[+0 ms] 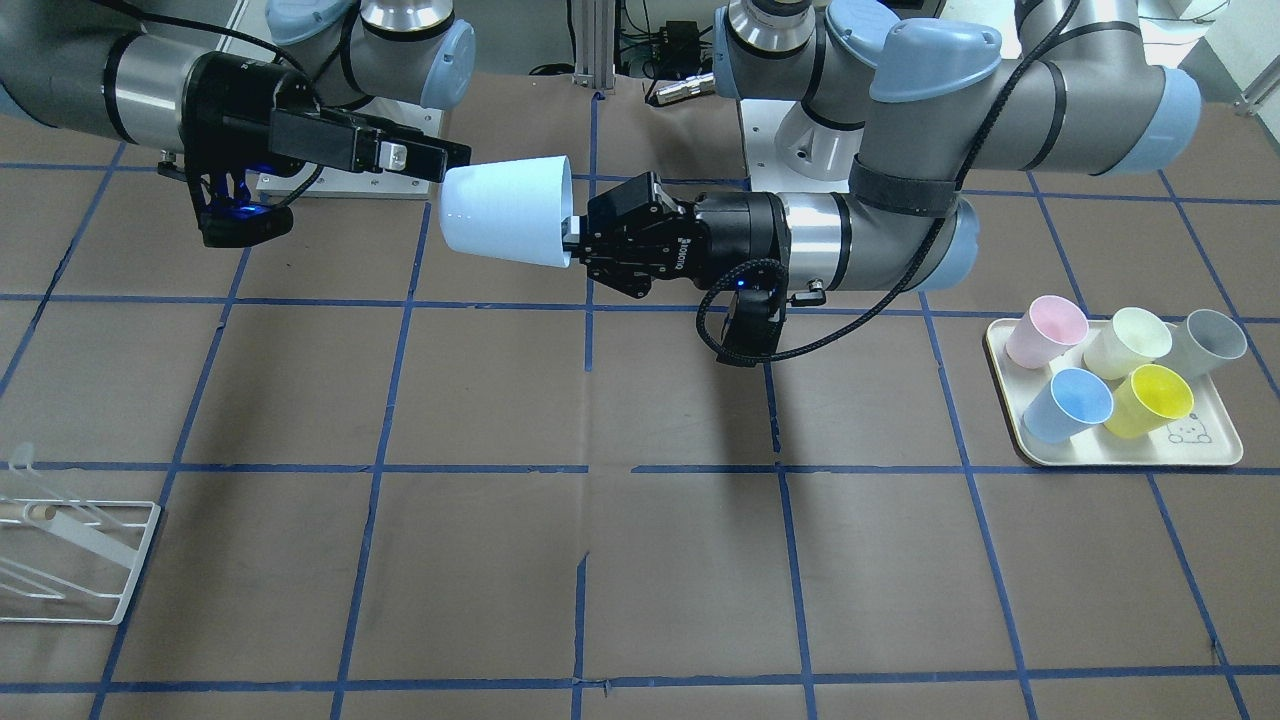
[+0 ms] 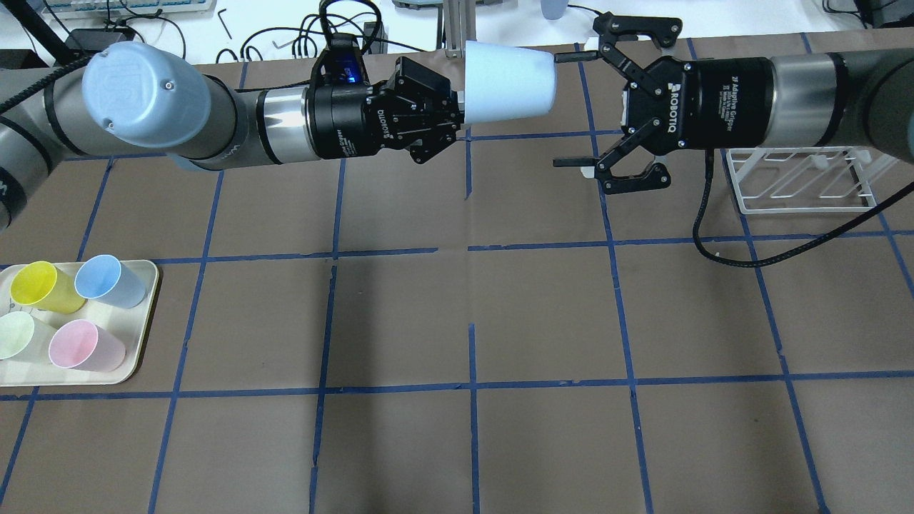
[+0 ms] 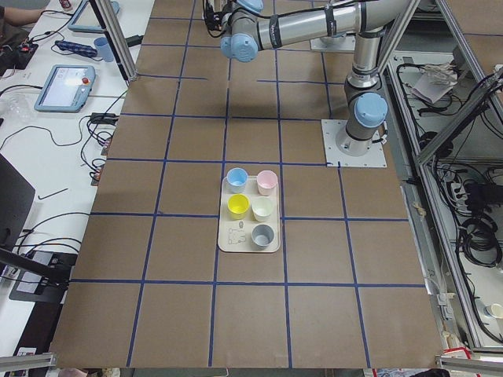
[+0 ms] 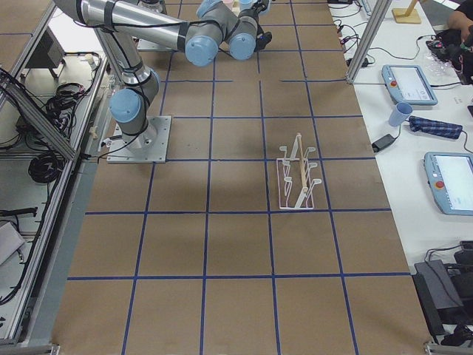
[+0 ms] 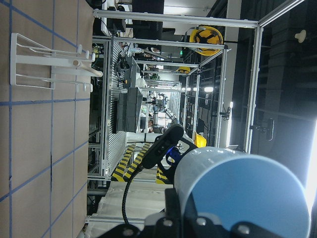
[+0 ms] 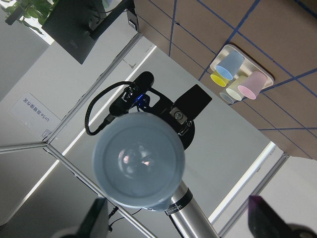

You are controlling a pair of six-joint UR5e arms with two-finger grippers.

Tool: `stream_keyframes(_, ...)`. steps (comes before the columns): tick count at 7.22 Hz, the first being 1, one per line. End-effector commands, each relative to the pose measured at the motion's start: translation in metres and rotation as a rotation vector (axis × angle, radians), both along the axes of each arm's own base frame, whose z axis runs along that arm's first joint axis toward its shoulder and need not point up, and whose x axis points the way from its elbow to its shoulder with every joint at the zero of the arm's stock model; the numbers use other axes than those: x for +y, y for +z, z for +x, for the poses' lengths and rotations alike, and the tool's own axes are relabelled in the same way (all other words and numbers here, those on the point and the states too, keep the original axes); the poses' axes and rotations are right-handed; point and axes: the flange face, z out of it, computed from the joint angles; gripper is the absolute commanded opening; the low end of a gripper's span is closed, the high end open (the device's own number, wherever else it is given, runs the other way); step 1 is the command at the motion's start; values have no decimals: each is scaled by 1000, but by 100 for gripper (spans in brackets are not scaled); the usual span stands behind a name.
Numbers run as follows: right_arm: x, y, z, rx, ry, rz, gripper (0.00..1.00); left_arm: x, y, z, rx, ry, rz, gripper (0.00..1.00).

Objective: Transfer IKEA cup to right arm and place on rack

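The IKEA cup, a very pale icy-blue tumbler, is held sideways above the table, base towards the right arm. My left gripper is shut on its rim; both also show in the overhead view, cup and left gripper. My right gripper is open, its fingers spread wide at the cup's base, not closed on it. The right wrist view looks at the cup's base head-on. The white wire rack stands on the table under the right arm, and at the edge of the front view.
A cream tray on the robot's left side holds pink, yellow, pale green, sky-blue and grey cups; it also shows in the front view. A black cable hangs from the right wrist. Brown table with blue tape grid.
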Motion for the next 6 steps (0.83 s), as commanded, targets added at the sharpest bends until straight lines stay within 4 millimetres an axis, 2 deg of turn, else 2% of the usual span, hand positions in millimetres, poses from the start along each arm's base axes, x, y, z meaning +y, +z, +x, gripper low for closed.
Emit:
stream_keyframes(1,-8,8,4,-6,-1,-17,100,0,-1,-1,1,1,2,0)
stream_keyframes(6,-25,-11,0,0,3,-19,100,-3,-5,-1,2,2,4,0)
